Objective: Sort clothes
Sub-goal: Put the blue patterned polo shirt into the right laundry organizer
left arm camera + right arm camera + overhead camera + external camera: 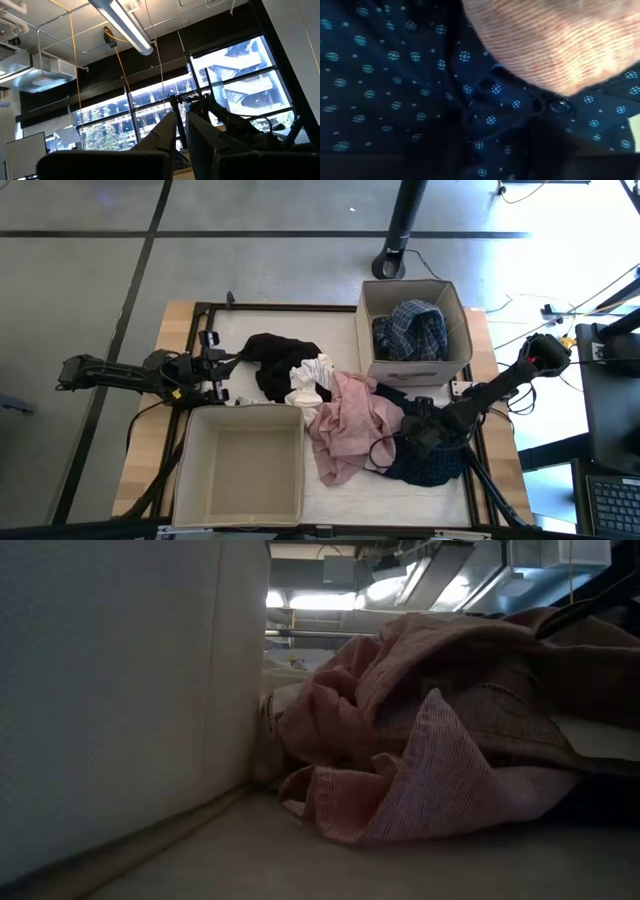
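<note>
Overhead view: clothes lie heaped at the table's middle, with the black garment (268, 358) at the far left of the heap, small white pieces (310, 380) beside it, the dusty pink garment (345, 425) spread centrally, and the navy dotted piece (430, 463) at the near right. A blue plaid shirt (410, 330) already sits in the far beige box (460, 310), while the near beige box (195, 470) on the left holds nothing visible. The right gripper (418, 435) is lowered onto the navy dotted piece at the pink garment's edge; its fingers are partly apart; whether they are closing cannot be told. The left gripper (215, 365) waits at the table's left, just beside the black garment, its fingers shut. Table-level view: pink fabric is bunched against the wall of the near box. Left wrist view: camera is aimed upward at ceiling fixtures and windows, showing no garment. Right wrist view: navy dotted cloth with a collar and button fills the frame, pink fabric overlapping it, indicating close contact. Judged step: picking the navy piece for sorting. The next move calls for a firm pinch on navy cloth alone, then a lift clear of the overlapping pink garment.
</note>
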Available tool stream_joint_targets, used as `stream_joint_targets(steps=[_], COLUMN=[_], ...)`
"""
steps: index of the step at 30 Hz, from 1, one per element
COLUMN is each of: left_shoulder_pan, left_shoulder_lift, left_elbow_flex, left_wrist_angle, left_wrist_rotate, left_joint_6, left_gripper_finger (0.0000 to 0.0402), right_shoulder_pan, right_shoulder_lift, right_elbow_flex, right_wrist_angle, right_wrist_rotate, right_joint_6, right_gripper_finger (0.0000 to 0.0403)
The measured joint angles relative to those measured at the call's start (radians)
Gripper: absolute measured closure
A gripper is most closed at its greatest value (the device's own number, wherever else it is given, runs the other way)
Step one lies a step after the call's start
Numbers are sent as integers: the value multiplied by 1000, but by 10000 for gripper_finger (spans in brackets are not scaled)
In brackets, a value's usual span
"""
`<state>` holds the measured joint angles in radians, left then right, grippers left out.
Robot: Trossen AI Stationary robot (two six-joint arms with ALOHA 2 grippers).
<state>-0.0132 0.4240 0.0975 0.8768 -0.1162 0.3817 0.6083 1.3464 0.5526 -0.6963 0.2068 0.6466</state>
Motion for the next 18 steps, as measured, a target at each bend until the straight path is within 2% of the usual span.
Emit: stream_joint_targets(steps=[7, 13, 18], left_shoulder_pan=[0, 0, 0], left_shoulder_lift=[0, 0, 0], left_elbow_flex=[0, 0, 0], left_wrist_angle=[0, 0, 0], left_wrist_rotate=[0, 0, 0], left_joint_6=[-2, -4, -4], left_gripper_finger=[370, 370, 370], right_shoulder_pan=[1, 0, -1], right_shoulder_lift=[2, 7, 16], right_elbow_flex=[0, 21, 117], right_wrist_angle=[4, -3, -66], right_wrist_rotate=[8, -21, -85], right_joint_6=[-25, -93, -181], right_gripper_finger=[358, 366, 366])
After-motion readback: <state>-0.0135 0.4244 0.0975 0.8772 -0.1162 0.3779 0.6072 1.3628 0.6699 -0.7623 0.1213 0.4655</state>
